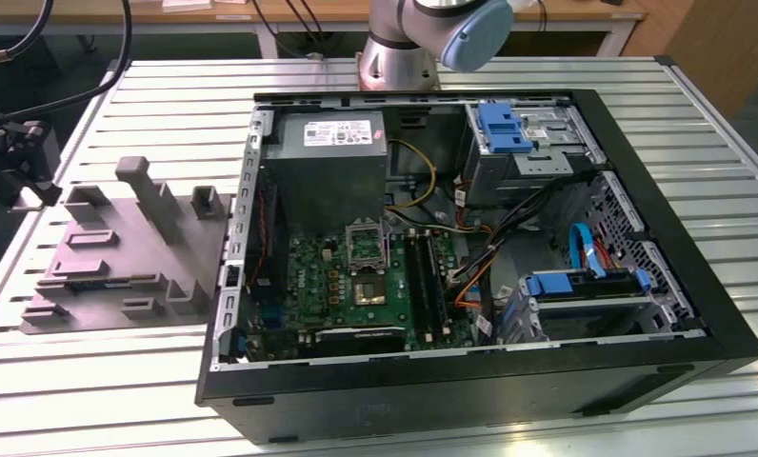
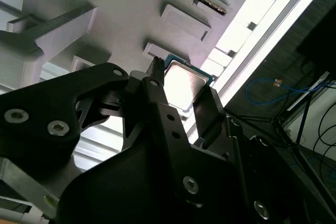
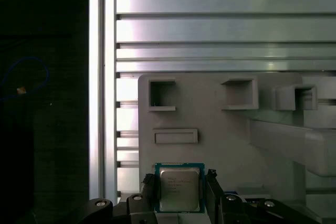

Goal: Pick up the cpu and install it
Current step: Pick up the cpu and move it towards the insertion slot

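While the small square cpu with its silvery-beige metal top is pinched on two opposite edges by the black fingers of the gripper, it is seen over the grey plastic fixture plate, near that plate's edge beside the rim of the slatted aluminium bench. It is lifted clear of the plate. The pick-up is judged to be under way. Installation is not yet done: the metal-framed socket on the green motherboard, inside the open black computer case, lies well apart and looks dark and unfilled.
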Robot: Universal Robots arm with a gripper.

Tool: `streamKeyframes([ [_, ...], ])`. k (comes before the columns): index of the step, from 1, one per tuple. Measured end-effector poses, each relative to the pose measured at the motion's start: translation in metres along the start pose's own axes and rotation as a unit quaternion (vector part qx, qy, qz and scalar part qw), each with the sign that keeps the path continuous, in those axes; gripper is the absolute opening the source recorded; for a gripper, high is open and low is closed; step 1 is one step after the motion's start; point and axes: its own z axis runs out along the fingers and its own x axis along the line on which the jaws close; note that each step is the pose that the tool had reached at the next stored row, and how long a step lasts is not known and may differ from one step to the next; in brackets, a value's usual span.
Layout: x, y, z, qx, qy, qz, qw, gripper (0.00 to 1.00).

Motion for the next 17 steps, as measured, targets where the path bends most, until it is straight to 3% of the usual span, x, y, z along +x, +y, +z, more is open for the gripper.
streamKeyframes([
  [17, 0.0000, 0.0002, -0.0064, 0.0000, -0.0001, 0.000, 1.0000, 0.47],
])
